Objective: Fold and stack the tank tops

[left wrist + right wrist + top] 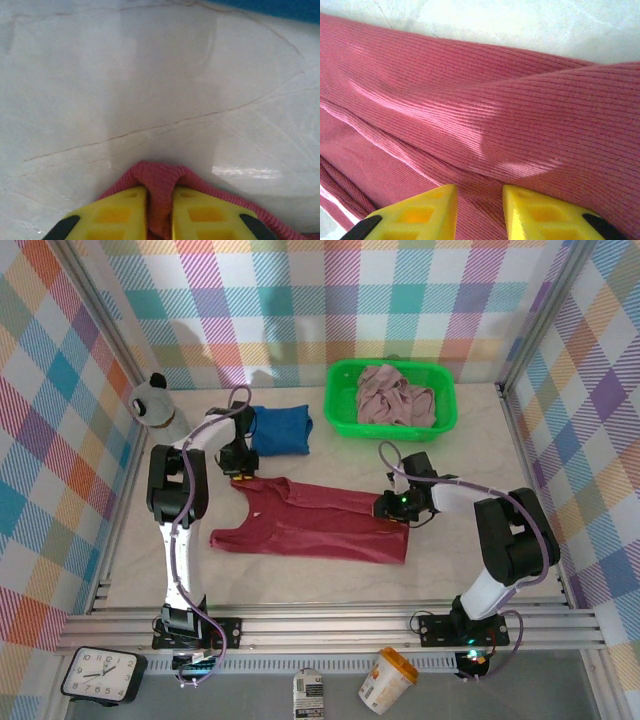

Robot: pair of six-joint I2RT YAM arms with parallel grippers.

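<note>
Pinching a fold of the dark red tank top [159, 172] tight in my left gripper [160, 192] at its far-left corner, the rest spread flat across the table [130, 565]. My right gripper [480, 192] rests on its right end, jaws parted. The blue tank top [280, 430] lies folded behind, and the pink tank top [395, 400] is heaped in the green basket [340, 422].

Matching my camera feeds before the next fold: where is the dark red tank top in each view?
Top external: red tank top spread flat mid-table, in front of the folded blue top.
Left wrist: bottom centre, a fold pinched in the left tool.
Right wrist: stretches edge to edge, just beyond the right tool.
Shared landmark: the pale marbled table.
</note>
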